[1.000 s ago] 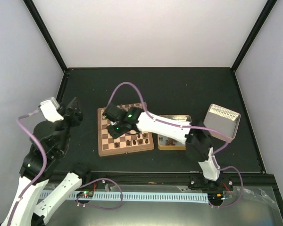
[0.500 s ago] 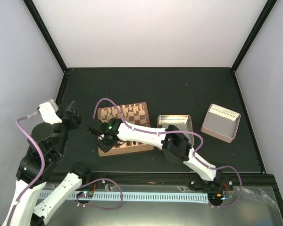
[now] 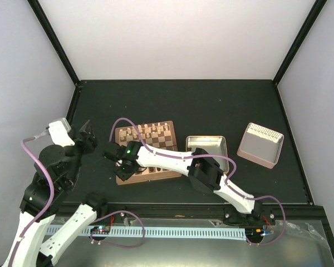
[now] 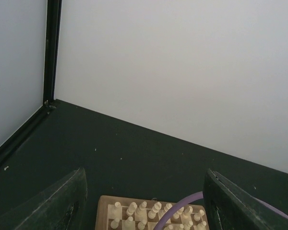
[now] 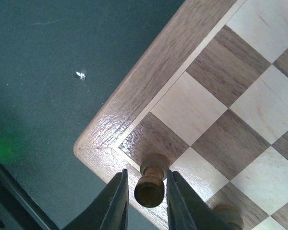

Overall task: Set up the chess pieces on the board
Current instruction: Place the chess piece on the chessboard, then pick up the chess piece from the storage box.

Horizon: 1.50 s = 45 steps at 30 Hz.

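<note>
Flanking one of the chess pieces (image 5: pixel 152 178), the right hand (image 5: pixel 146 175) sits with its fingers (image 5: pixel 116 201) just off the wood. A thin gap shows on one side and the other finger is very near, so it reads as released, or all but. The piece stands upright on the dark square at the near-left corner of the board (image 5: pixel 149 91), with a second dark piece (image 5: pixel 228 213) close by along the same edge.

These chessmen look light, hard and top-heavy on a small foot – easy to tip with a brushing finger. The waist under the knob is probably the best place to pinch one, and a straight lift away seems safest.

The right wrist view alone shows the piece, its square and the gap. In the top view the arm hides that corner, but the board (image 3: pixel 156 177) shows near the surface's (image 3: pixel 211 105) near edge, left of the open tin (image 3: pixel 207 139). The left wrist view adds the cream chessmen (image 4: pixel 153 211) ranked along the board's far edge, and shows the left hand (image 4: pixel 144 177) spread wide, empty and held off to the left.
</note>
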### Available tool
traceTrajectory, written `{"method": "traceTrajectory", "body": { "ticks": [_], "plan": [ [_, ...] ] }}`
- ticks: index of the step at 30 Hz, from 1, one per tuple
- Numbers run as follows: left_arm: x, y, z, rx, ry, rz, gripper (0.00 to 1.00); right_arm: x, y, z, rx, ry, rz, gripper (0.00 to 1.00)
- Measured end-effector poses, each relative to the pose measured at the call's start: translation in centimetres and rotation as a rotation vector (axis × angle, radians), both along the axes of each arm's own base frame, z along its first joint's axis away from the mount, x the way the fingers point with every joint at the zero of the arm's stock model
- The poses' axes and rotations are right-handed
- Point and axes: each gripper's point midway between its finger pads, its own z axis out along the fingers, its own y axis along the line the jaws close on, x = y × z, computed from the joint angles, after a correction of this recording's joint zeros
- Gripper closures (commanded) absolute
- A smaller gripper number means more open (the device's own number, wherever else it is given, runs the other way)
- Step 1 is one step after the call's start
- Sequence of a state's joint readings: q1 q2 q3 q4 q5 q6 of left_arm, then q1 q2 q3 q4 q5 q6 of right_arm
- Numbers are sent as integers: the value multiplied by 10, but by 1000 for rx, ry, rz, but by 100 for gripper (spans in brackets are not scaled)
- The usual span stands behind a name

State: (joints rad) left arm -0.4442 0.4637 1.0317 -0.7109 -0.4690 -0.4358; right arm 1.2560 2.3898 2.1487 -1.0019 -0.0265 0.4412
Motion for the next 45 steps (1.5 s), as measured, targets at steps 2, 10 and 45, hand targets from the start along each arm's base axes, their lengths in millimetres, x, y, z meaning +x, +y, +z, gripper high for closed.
{"method": "traceTrajectory", "body": {
  "ticks": [2, 10, 45],
  "plan": [
    [1, 0, -2, 2, 5, -1, 32, 0, 0, 0, 0, 1, 2, 75],
    [1, -1, -4, 5, 11, -2, 32, 0, 4, 1, 17, -3, 8, 88],
    [15, -44, -13, 3, 19, -209, 25, 89, -199, 124, 268, -196, -501, 62]
  ]
}}
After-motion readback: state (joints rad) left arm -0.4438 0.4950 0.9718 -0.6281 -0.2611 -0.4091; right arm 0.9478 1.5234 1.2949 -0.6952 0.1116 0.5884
